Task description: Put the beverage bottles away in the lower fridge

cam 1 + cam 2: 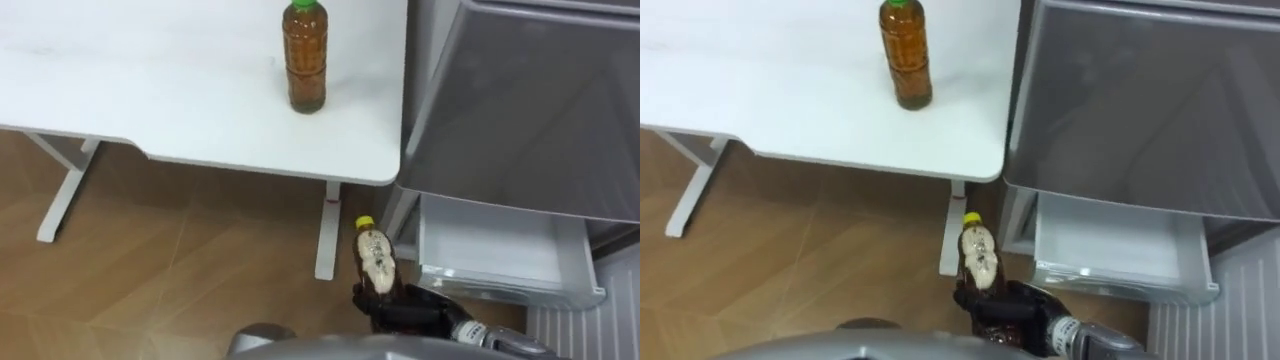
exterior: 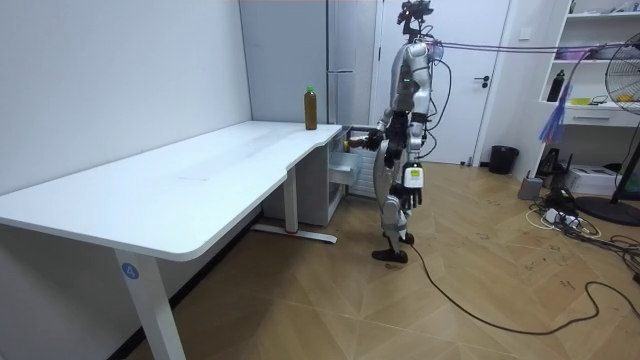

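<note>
White desk (image 1: 150, 90) bearing brown drink bottle (image 1: 305, 60), right hand (image 1: 405, 315) clamped round yellow-capped bottle (image 1: 375, 262), fridge drawer (image 1: 490, 250) open

White desk (image 1: 150, 90), wood floor (image 1: 180, 270), black bin (image 2: 503, 160), standing fan (image 2: 625, 85)

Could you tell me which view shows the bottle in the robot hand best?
The right eye view: the yellow-capped bottle shows close, cap to the right robot hand gripping its base. The left eye view is much alike; the room view shows it tiny.
</note>
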You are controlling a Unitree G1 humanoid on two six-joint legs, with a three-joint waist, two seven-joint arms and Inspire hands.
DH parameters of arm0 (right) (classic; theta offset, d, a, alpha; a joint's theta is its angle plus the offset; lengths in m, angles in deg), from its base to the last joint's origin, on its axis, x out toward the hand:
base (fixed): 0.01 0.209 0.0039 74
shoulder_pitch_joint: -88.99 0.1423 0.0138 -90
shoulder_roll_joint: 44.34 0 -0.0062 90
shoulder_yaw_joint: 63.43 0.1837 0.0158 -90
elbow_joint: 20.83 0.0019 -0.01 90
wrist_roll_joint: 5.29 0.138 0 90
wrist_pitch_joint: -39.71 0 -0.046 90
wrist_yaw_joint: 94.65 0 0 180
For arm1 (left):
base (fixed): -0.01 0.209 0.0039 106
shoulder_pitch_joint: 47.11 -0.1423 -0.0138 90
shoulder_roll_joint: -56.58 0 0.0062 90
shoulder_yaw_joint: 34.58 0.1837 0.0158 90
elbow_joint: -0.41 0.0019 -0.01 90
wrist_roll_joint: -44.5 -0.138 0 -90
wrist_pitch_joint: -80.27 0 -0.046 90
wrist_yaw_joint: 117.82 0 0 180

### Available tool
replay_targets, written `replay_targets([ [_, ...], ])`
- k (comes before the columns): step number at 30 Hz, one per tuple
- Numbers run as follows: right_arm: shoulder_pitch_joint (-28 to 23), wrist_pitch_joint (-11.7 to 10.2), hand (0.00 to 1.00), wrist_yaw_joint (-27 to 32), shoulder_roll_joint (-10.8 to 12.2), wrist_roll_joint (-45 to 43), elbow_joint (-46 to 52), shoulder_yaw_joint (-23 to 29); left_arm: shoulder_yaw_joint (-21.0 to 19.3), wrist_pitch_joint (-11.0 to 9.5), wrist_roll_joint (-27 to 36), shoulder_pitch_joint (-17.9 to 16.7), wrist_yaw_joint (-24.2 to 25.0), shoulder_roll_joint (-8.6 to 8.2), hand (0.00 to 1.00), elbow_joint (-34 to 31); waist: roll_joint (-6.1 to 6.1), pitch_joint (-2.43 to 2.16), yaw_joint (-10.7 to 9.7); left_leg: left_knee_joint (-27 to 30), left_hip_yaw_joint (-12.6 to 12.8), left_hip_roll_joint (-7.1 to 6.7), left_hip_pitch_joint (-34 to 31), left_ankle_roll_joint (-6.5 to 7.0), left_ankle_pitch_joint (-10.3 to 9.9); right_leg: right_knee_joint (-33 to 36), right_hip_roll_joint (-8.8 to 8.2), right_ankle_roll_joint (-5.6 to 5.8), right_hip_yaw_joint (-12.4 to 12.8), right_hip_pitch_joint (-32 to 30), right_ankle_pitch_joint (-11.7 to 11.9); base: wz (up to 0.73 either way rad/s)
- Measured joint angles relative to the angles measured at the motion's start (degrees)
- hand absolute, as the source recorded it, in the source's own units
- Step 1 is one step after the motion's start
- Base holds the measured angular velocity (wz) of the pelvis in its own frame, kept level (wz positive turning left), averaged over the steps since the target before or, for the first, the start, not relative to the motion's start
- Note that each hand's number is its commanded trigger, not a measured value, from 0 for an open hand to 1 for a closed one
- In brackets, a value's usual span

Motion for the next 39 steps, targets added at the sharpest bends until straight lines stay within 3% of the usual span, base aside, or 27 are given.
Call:
replay_targets([
  [5,1.8,0.0,1.00,0.3,0.8,5.3,-3.5,-0.2,4.6,1.5,-6.7,3.1,3.6,-0.90,0.00,-0.8,-0.38,-0.19,-3.3,0.5,0.5,-0.01,-0.2,0.03,0.0,0.2,-0.04,0.02,0.4,0.1,0.0,-0.03],
  [8,1.9,0.0,1.00,1.6,0.7,9.4,-5.9,-0.1,4.8,1.9,-9.6,3.2,4.7,-1.27,0.00,-1.9,-0.52,-0.16,-4.8,0.5,0.8,0.05,0.3,0.04,0.0,0.7,-0.04,0.02,0.9,0.1,0.0,-0.06],
  [13,1.9,0.0,1.00,5.2,0.6,17.4,-7.5,-0.1,5.9,2.1,-12.9,3.3,5.9,-1.96,0.00,-2.5,-0.34,-0.11,-5.2,0.8,1.0,0.18,0.2,0.06,-0.1,0.8,0.04,0.02,1.0,0.1,0.0,-0.04],
  [20,1.8,-0.7,1.00,10.4,0.7,24.8,-7.4,1.2,6.4,2.4,-14.6,2.7,6.9,-2.02,0.00,-2.6,0.36,-0.02,-7.5,1.9,0.4,0.18,-0.7,0.10,-0.5,0.7,0.10,-0.01,0.9,-0.2,0.0,0.05],
  [23,1.7,-0.9,1.00,13.4,0.8,31.0,-7.4,1.5,6.4,3.2,-16.1,2.5,6.9,-2.02,0.00,-2.6,0.48,-0.32,-7.7,1.9,0.5,0.09,-0.8,0.16,-0.5,0.8,0.14,0.01,1.8,-0.8,0.0,-0.09],
  [29,1.9,-2.8,1.00,17.8,2.1,41.6,-9.4,4.9,5.8,3.4,-19.2,1.5,7.0,-2.19,0.00,-4.4,0.53,-0.35,-7.7,1.4,1.1,0.12,0.2,0.16,-0.4,0.8,0.11,0.02,1.9,-0.7,0.0,-0.03],
  [32,2.3,-4.0,1.00,18.7,3.0,43.5,-11.0,7.4,5.5,3.4,-19.3,1.3,7.0,-2.19,0.00,-5.1,0.44,-0.31,-7.8,1.3,1.3,0.14,0.3,0.15,-0.4,0.8,0.09,0.02,1.9,-0.7,0.0,-0.04],
  [39,2.6,-4.7,1.00,21.9,3.8,46.2,-12.5,8.9,4.5,3.4,-19.7,1.2,7.0,-2.29,0.00,-5.2,0.38,-0.29,-7.8,1.3,1.5,0.16,0.3,0.15,-0.4,0.8,0.09,0.03,2.1,-0.7,0.0,0.00],
])
